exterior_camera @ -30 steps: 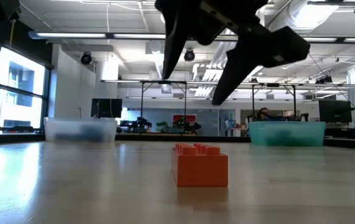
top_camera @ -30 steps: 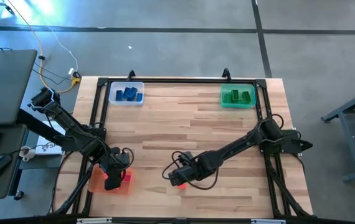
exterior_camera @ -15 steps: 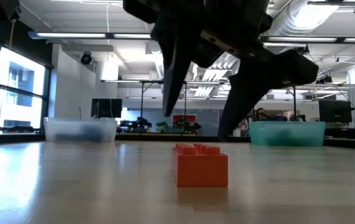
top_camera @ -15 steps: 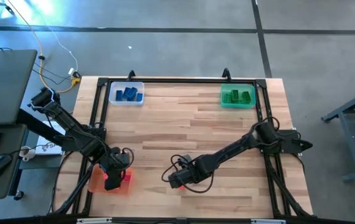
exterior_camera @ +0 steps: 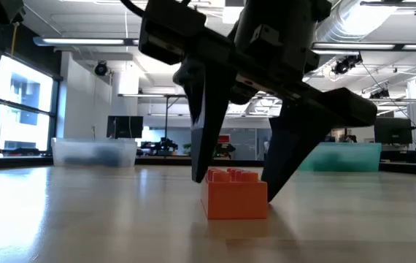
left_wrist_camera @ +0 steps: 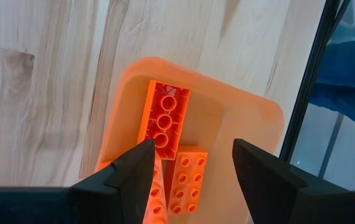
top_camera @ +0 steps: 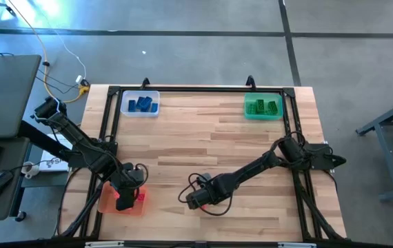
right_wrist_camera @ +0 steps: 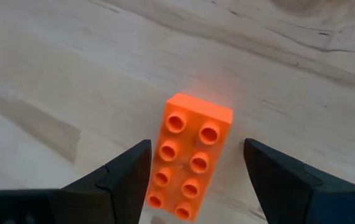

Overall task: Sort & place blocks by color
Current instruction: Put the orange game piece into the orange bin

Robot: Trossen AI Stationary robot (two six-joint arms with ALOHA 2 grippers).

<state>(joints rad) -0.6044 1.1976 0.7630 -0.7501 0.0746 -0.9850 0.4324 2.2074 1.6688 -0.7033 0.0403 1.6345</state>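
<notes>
One orange-red block (right_wrist_camera: 190,155) lies flat on the wood, studs up, near the table's near edge, around the middle (exterior_camera: 233,201). My right gripper (right_wrist_camera: 196,144) is open, pointing down. Its fingers stand on either side of the block's long sides without touching it, tips close to the table (exterior_camera: 233,186). In the high view this gripper (top_camera: 195,200) hides the block. My left gripper (left_wrist_camera: 193,168) is open and hovers over the orange tray (left_wrist_camera: 252,106). Orange blocks (left_wrist_camera: 165,118) lie in that tray at the near left corner (top_camera: 107,203).
A clear tray (top_camera: 140,104) with blue blocks sits at the far left corner. A green tray (top_camera: 263,107) with green blocks sits at the far right. A black frame (top_camera: 196,89) runs round the table. Bare wood stretches across the middle between the trays.
My right gripper has come down over the orange block, from well above it to fingertips beside it near the table. It has also shifted slightly toward the near left. Its fingers have stayed open. The block has not moved.
</notes>
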